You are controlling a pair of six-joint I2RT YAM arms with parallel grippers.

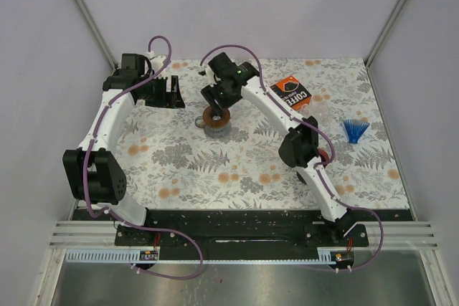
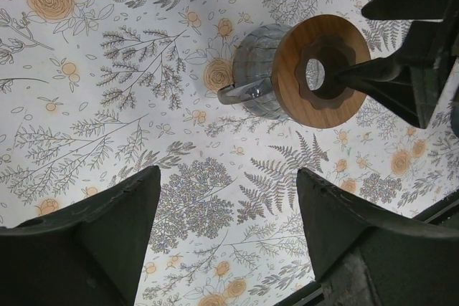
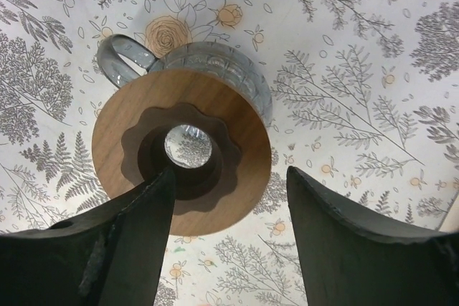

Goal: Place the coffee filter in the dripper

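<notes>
Dripper (image 1: 215, 121) sits mid-table in top view, right gripper (image 1: 216, 101) just over it; blue pleated filter (image 1: 355, 130), prob., lies well apart at right. Left wrist: left gripper (image 2: 228, 177) jaws apart, empty. Right wrist: jaws apart too. It seems light, soft paper; you pinch its rim gently.

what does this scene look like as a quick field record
dripper: glass ribbed dripper with wooden ring, mid table, ring facing up
right tool: open, empty, over the dripper
left tool: open, empty, left of the dripper
box: orange and black coffee box, right of the dripper
other: blue fan-shaped piece, far right
filter in dripper: none visible
</notes>
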